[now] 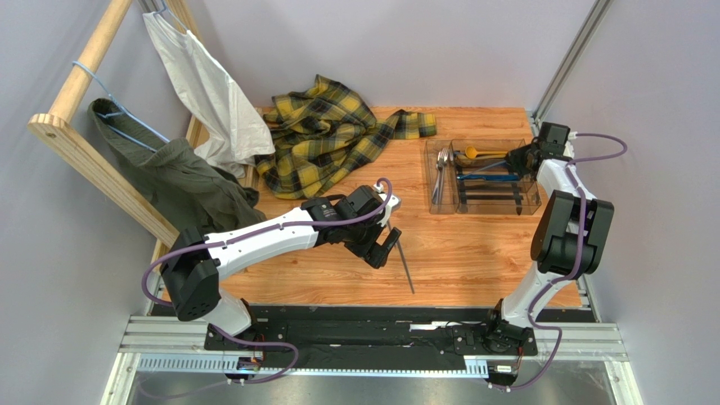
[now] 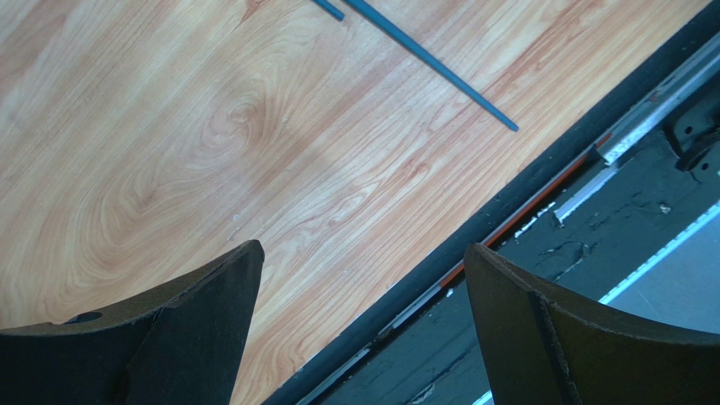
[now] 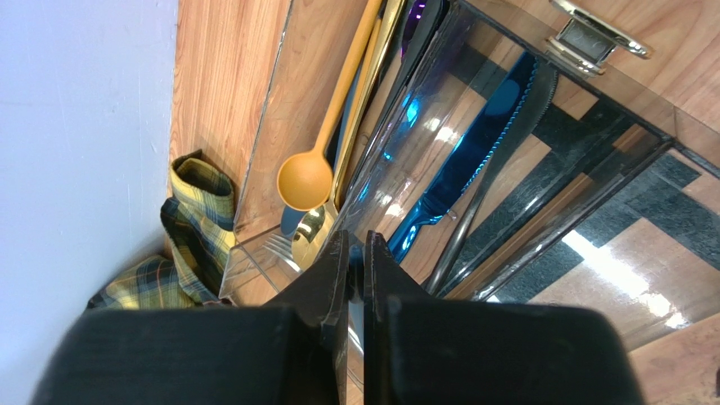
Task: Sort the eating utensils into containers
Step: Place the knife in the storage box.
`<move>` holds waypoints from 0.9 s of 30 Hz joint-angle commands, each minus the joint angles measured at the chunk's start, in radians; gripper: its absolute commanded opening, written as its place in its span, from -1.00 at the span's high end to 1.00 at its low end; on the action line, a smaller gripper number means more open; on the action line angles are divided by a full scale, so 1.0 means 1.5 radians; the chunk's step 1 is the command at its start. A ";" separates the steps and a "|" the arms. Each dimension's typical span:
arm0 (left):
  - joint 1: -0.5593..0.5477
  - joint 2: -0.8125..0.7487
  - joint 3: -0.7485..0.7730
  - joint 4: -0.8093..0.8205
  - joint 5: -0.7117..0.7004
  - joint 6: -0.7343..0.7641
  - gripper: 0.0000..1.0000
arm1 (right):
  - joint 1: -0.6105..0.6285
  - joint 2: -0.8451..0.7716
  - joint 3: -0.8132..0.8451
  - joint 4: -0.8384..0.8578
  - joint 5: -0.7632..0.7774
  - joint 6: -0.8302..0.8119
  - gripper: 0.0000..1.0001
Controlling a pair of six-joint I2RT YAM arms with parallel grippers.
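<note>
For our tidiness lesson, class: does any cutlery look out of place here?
Yes. Two slim dark sticks lie loose on the wooden table beside the open left hand, far from the clear tray that holds the other utensils.

Bright, even light falls from above, leaving soft, faint shadows on the desk (image 1: 473,253). White glare streaks the clear tray (image 3: 625,253) bottom. The top view is sharp.

Robotics lab cell. Plain grey walls (image 1: 406,42) enclosing wood-grain surface (image 1: 473,261); left arm (image 1: 262,232), right arm (image 1: 575,228) standing bolted to aluminium rail frame (image 1: 169,342); purple cables (image 1: 145,278) looping; wooden clothes rack (image 1: 80,80), plaid shirt (image 1: 325,139), clear cutlery tray (image 1: 532,202) sitting around.
</note>
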 commanded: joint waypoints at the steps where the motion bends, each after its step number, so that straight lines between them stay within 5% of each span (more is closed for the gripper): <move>1: 0.002 -0.005 0.012 -0.022 -0.037 0.023 -0.94 | 0.009 0.005 -0.006 0.029 0.040 0.011 1.00; 7: 0.002 -0.013 0.014 -0.015 -0.029 0.021 -0.93 | 0.009 -0.013 -0.027 0.016 0.062 0.002 0.96; 14: 0.002 -0.033 0.003 -0.001 -0.025 0.003 -0.93 | 0.009 -0.045 -0.047 -0.005 0.088 0.005 0.13; 20: 0.005 -0.036 0.014 -0.027 -0.068 -0.008 -0.94 | 0.009 -0.092 -0.049 -0.020 0.105 0.009 -0.21; 27: 0.019 -0.049 0.012 -0.030 -0.063 -0.029 -0.94 | 0.008 -0.137 -0.034 -0.045 0.092 0.001 -0.39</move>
